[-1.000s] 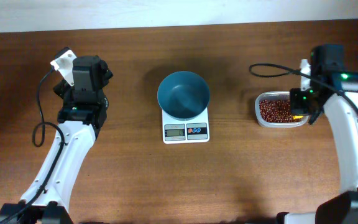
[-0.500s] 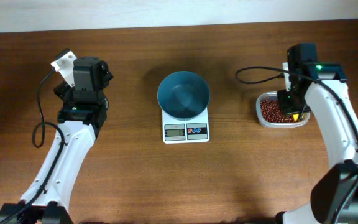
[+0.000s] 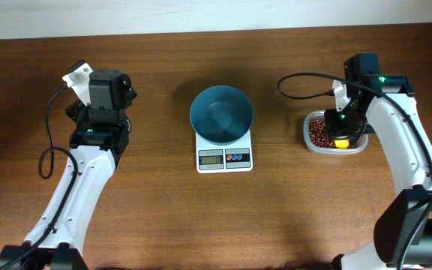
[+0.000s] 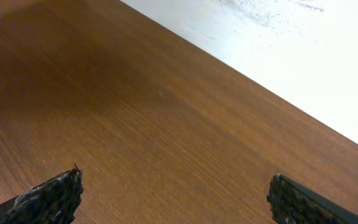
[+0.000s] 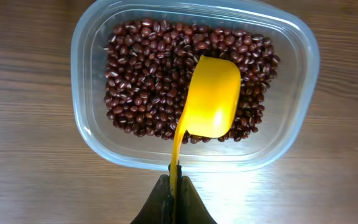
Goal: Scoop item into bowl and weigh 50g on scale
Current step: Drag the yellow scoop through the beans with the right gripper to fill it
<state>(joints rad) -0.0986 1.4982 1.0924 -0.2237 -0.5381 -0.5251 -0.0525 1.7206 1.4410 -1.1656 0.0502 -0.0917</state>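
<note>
The teal-blue bowl (image 3: 221, 114) stands on the small white scale (image 3: 224, 155) at the table's middle, and looks empty. The dark red-brown beans (image 5: 148, 74) fill a clear plastic container (image 5: 92, 140) at the right, also in the overhead view (image 3: 317, 132). My right gripper (image 5: 174, 183) is shut on the handle of a yellow scoop (image 5: 211, 96), whose bowl is down in the beans; the scoop shows in the overhead view (image 3: 342, 142). My left gripper (image 4: 173, 193) is open and empty above bare table at the far left (image 3: 100, 94).
A black cable (image 3: 306, 79) loops from the right arm over the table behind the container. The table's far edge meets a white wall (image 4: 303, 56).
My right gripper has moved left and down over the container. The container has slid a little to the left. The left arm has not moved.
</note>
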